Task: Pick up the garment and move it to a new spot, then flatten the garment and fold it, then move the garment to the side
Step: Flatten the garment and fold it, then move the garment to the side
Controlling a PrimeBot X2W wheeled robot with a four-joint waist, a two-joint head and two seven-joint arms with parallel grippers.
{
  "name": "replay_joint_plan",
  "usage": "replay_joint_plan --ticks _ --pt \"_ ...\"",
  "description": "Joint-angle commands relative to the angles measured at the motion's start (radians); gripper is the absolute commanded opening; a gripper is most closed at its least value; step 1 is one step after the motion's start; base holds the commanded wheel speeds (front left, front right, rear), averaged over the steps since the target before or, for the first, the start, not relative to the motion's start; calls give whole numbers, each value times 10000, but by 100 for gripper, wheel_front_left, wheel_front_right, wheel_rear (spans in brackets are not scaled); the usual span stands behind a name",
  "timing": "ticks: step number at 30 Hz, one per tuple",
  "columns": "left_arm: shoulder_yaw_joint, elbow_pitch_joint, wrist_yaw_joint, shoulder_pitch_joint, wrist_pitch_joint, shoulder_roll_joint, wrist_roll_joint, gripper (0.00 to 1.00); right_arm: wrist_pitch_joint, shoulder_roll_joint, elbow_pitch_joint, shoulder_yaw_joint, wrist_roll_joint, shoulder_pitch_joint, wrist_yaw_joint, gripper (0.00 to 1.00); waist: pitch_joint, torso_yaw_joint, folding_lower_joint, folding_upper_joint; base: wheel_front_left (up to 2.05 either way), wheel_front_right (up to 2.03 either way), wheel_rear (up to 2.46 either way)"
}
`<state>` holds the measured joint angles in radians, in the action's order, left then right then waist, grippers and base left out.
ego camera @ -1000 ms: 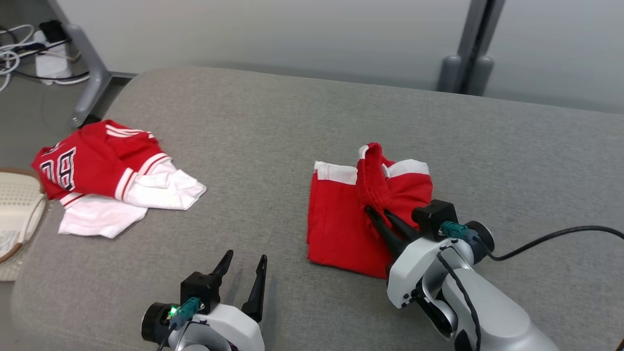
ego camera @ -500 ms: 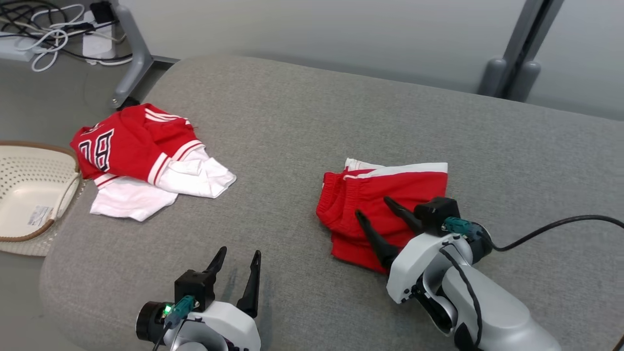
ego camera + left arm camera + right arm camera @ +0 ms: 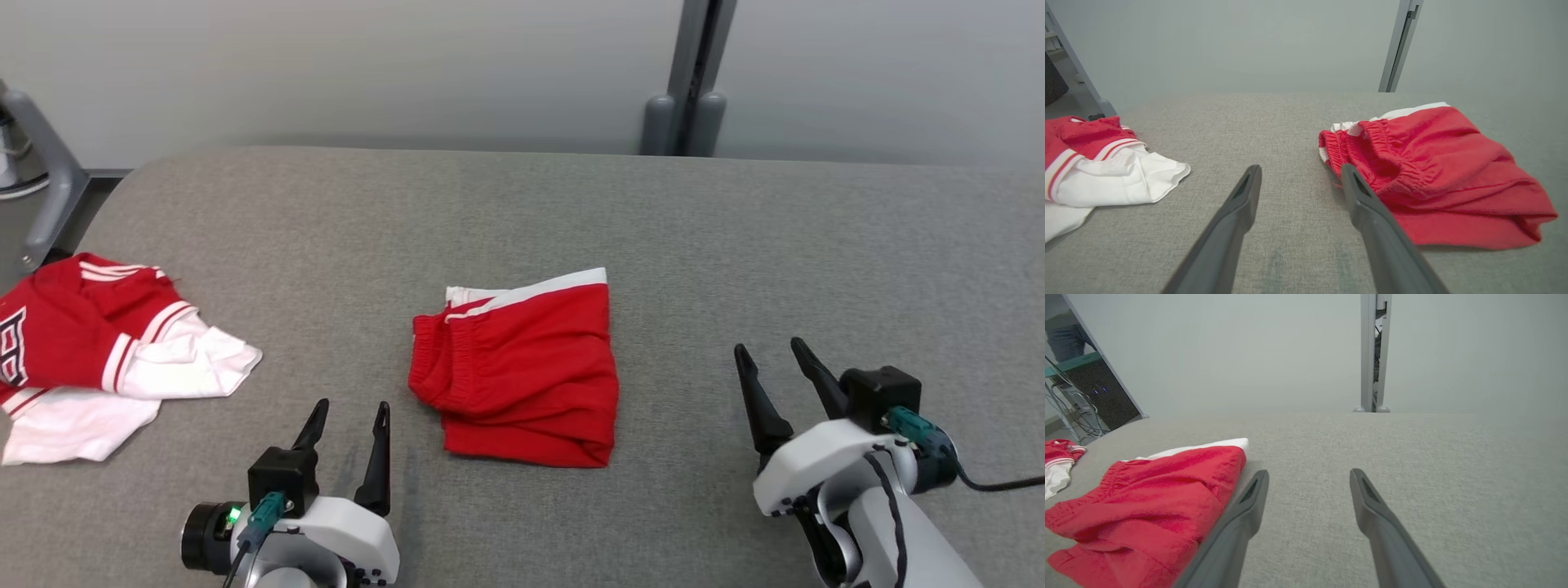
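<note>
The garment (image 3: 522, 367), red shorts with a white band along the far edge, lies folded on the grey padded table (image 3: 571, 212), its elastic waistband bunched at the left side. My left gripper (image 3: 350, 404) stands open at the lower left, just left of the shorts (image 3: 1433, 171), empty. At the lower right my right gripper (image 3: 770, 349) is open and empty, apart from the shorts (image 3: 1151, 498), which lie to its left.
A red and white jersey (image 3: 90, 351) lies crumpled at the table's left edge, also seen as the jersey (image 3: 1094, 167) in the left wrist view. A grey post (image 3: 690, 77) stands behind the table against the wall. A metal leg (image 3: 41, 171) is at far left.
My right gripper let go of the raised red fold, which dropped flat onto the shorts, then opened and drew back to the right. The head camera turned, shifting the whole picture.
</note>
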<state>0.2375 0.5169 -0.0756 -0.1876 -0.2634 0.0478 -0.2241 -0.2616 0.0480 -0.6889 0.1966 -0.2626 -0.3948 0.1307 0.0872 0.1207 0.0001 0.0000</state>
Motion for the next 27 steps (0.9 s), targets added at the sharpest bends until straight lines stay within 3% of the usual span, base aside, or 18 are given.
replay_joint_plan --ticks 1,10,27 --pt "-133 -29 5 122 -18 53 97 100 -42 56 105 -141 112 227 1 100 -163 -398 -1 0 0 0 0" --pt "-987 18 78 882 -17 50 550 100 -45 57 787 -1067 390 1563 1 100 -693 -1148 -1 0 0 0 0" --pt "-1871 -292 -35 1847 -17 48 915 100 -46 57 1417 -885 142 2581 1 100 -1134 -1354 -1 0 0 0 0"
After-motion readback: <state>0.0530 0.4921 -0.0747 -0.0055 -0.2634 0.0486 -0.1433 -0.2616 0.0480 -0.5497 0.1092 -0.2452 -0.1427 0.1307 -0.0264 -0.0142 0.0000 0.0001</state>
